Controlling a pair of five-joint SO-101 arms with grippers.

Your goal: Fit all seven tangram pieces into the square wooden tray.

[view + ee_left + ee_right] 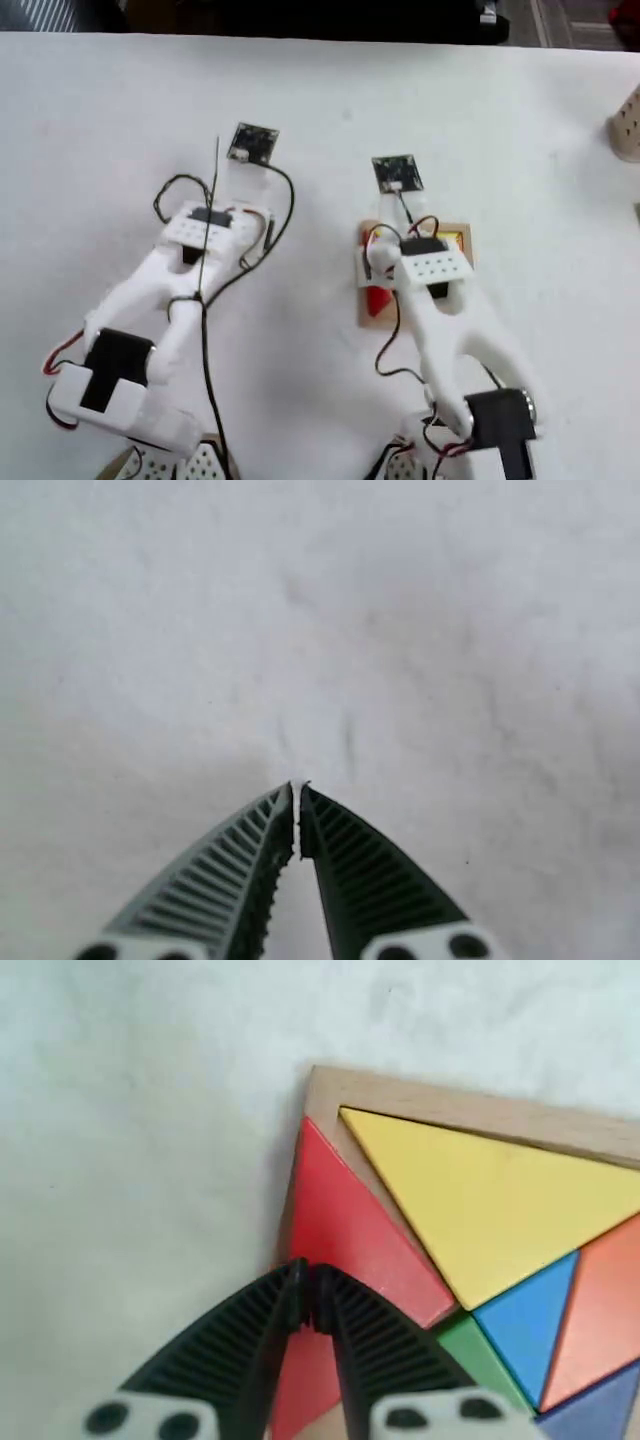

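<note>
Right end effector (308,1278), closed on nothing, meets red triangle (345,1222) lying askew over wooden tray (450,1100) rim.

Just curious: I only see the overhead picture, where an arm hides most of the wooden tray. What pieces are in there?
Observer: A large yellow triangle lies flat inside the square wooden tray.
Operator: And the red bit?
Observer: That large red triangle overlaps the tray's rim and is not seated.
Operator: Is the hand holding it?
Observer: No, the right hand is shut, tips over the red triangle.
</note>
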